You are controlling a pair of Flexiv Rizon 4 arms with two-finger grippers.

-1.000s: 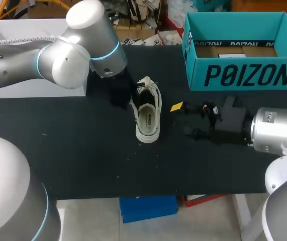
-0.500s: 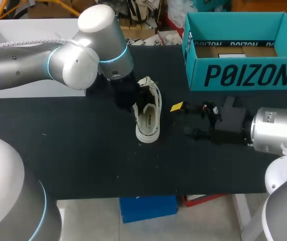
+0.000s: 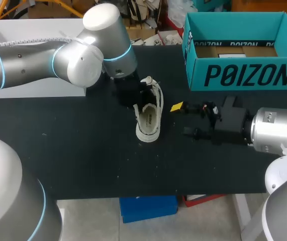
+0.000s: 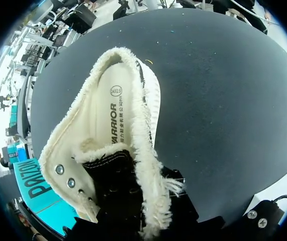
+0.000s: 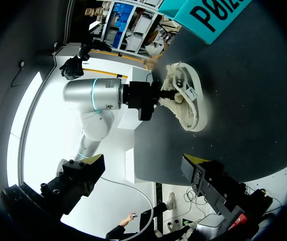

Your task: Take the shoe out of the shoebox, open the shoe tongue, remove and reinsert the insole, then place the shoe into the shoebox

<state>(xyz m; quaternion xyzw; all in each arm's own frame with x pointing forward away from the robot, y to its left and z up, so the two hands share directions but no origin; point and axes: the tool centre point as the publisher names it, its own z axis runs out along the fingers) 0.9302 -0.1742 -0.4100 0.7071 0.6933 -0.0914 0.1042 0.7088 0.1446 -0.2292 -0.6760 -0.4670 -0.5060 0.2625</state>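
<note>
Shoe [image 3: 148, 118] out of shoebox [image 3: 244, 75], upright on table [image 3: 83, 150] near it.
Left gripper [image 3: 130, 93] at tongue [image 4: 113, 175], grip cannot be told; right gripper [image 3: 183, 119] spread, empty. Insole [image 4: 115, 115] seated; likely tongue-opening stage, reboxing outstanding.

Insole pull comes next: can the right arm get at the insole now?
Probably yes. The insole lies exposed toward the heel of the shoe, only bare table separates it from the open right end effector, and the left end effector sits at the tongue.

Front of the shoe [image 3: 148, 120] partly hidden by the left arm [image 3: 78, 60]; shoebox [image 4: 35, 193] mostly cut off in left wrist view.
</note>
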